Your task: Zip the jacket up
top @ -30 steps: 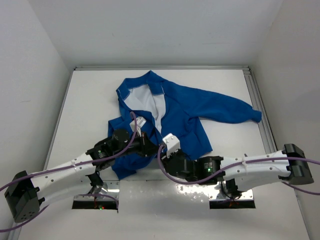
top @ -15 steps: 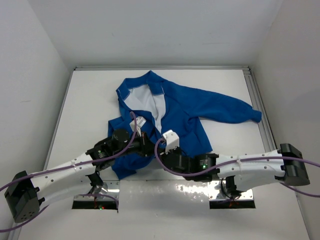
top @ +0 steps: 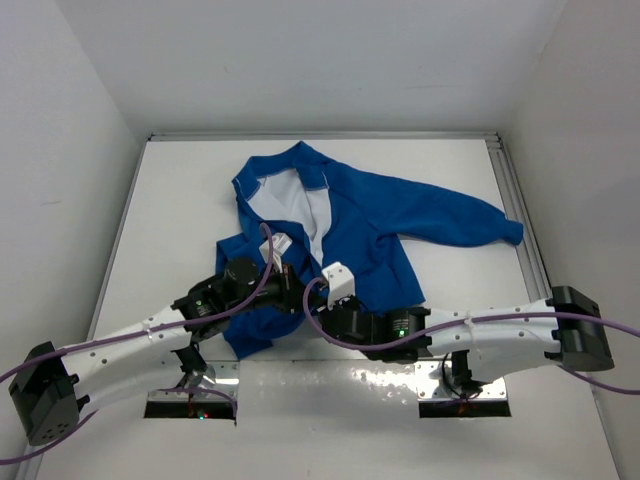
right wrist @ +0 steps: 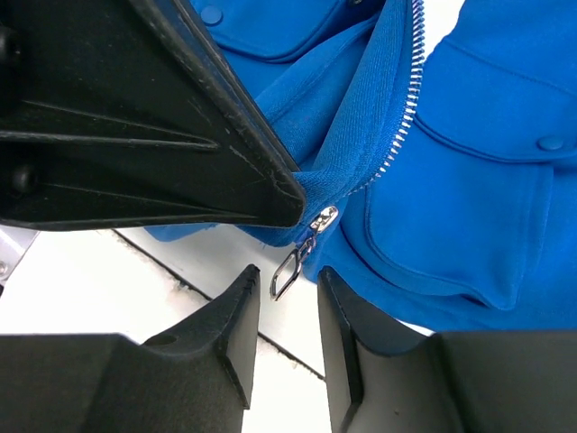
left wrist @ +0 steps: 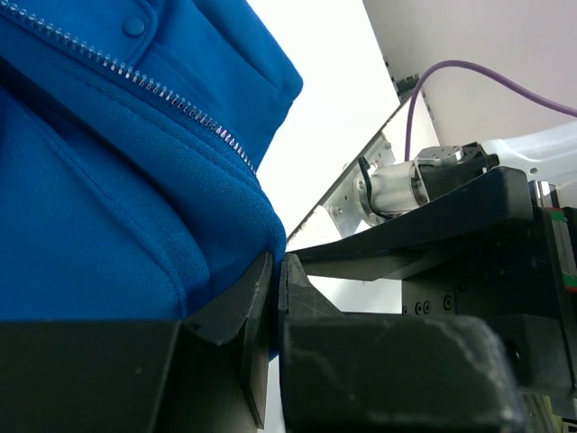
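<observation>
The bright blue jacket lies open on the table, white lining showing at the collar. My left gripper is shut on the jacket's bottom hem beside the zipper; in the left wrist view its jaws pinch blue fabric below the zipper teeth. My right gripper sits right next to it at the hem. In the right wrist view it is open, with the small metal pull hanging between its fingers, not gripped. The zipper slider sits at the bottom of the teeth.
The left gripper's black body fills the upper left of the right wrist view, close to the pull. The jacket's right sleeve stretches toward the table's right rail. White walls enclose the table.
My right arm has moved down a little at the jacket's bottom hem, its jaws closing beside the left gripper. The left arm and the jacket have not moved.
</observation>
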Controlling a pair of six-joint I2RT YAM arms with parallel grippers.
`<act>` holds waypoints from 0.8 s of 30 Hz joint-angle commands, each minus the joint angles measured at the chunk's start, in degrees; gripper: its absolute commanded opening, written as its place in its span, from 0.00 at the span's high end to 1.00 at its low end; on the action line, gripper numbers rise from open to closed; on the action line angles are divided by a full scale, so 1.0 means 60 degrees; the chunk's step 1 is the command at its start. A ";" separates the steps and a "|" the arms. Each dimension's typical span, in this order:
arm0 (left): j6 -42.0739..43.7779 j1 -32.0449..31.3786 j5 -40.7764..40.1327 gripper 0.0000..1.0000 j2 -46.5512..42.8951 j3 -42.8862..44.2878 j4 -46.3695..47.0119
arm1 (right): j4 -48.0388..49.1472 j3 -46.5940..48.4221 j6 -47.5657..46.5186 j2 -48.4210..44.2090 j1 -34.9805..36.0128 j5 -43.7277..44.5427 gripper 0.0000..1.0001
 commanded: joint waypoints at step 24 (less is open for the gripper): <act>0.0079 0.0097 0.0314 1.00 -0.0314 0.0072 0.0020 | -0.0261 0.0171 -0.0510 -0.0756 -0.0093 0.0673 1.00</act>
